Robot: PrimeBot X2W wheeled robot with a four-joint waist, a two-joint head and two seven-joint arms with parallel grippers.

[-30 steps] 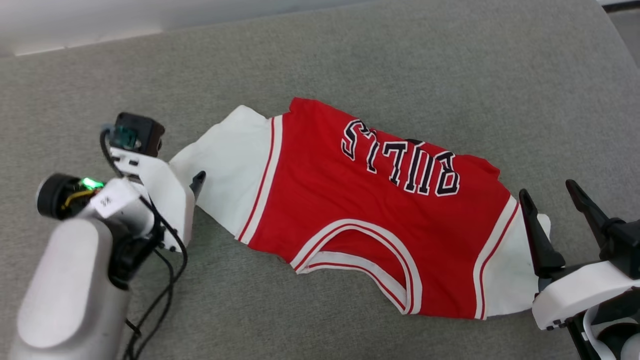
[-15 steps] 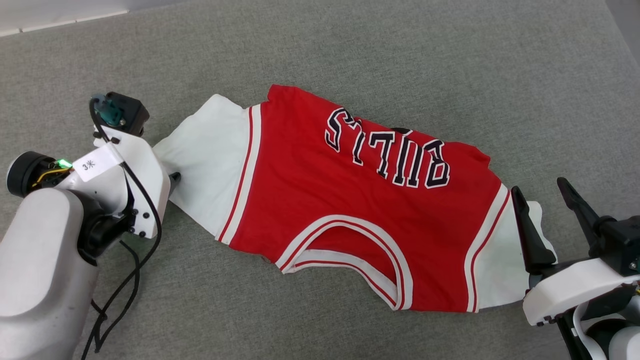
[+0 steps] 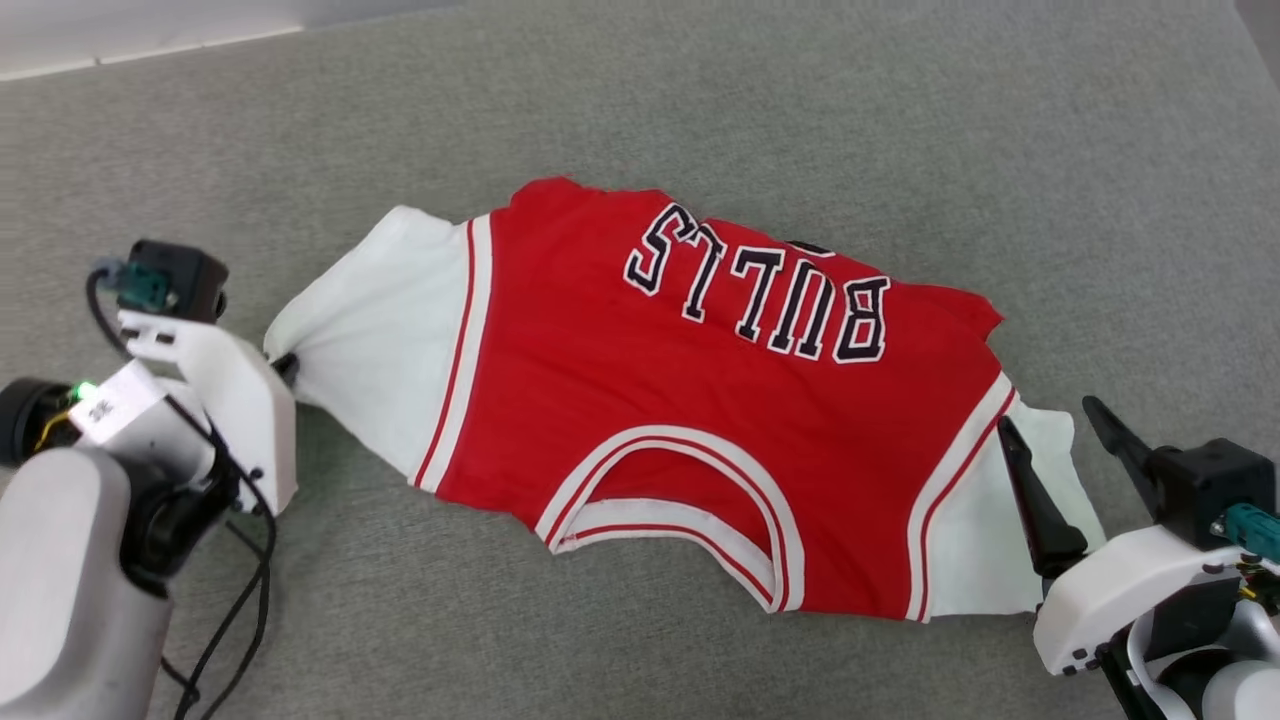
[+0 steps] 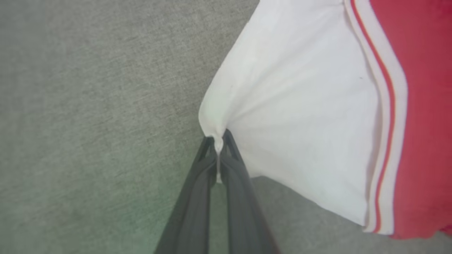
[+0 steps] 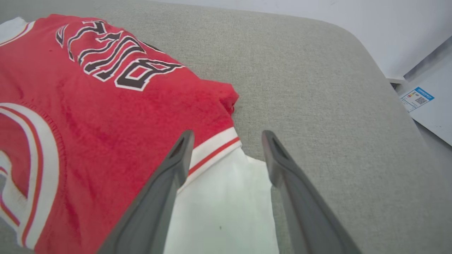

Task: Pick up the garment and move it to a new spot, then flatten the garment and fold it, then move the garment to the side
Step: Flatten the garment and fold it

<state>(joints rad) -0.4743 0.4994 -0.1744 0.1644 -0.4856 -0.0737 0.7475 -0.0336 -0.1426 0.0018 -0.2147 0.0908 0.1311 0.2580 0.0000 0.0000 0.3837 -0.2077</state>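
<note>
- A red basketball-style jersey point(image 3: 640, 420) with white short sleeves and red-and-white striped trim lies spread on a grey fabric-covered bench point(image 3: 800, 120), front side up.
- Its black, white-outlined "BULLS" lettering point(image 3: 760, 290) reads upside down in the head view, and the striped neckline point(image 3: 700, 445) sits on the nearer side of the lettering.
- The left gripper point(image 3: 285, 362), with two long dark fingers on a white housing, is at the outer edge of the white sleeve point(image 3: 380, 340) beyond the "S" end of the lettering.
- In the left wrist view this left gripper point(image 4: 219, 141) is clenched, with a small pinch of white cloth between its fingertips point(image 4: 208, 155).
- Creases fan out from that pinch across the sleeve point(image 4: 310, 106), and the grey bench point(image 4: 88, 106) lies bare beside it.
- The right gripper point(image 3: 1048, 418) is by the other white sleeve point(image 3: 975, 540), beyond the "B" end of the lettering.
- Its jaws stand wide apart and grasp nothing.
- In the right wrist view the right gripper point(image 5: 227, 135) straddles the sleeve's far corner point(image 5: 226, 204). One finger point(image 5: 169, 176) is over the striped trim where the red body point(image 5: 106, 123) meets the sleeve, and the other point(image 5: 293, 190) is over the bench point(image 5: 317, 88) just past the sleeve's edge.
- These fingers hover above the cloth.
- The red cloth is rumpled at the corner just past the "B" point(image 5: 141, 76).
</note>
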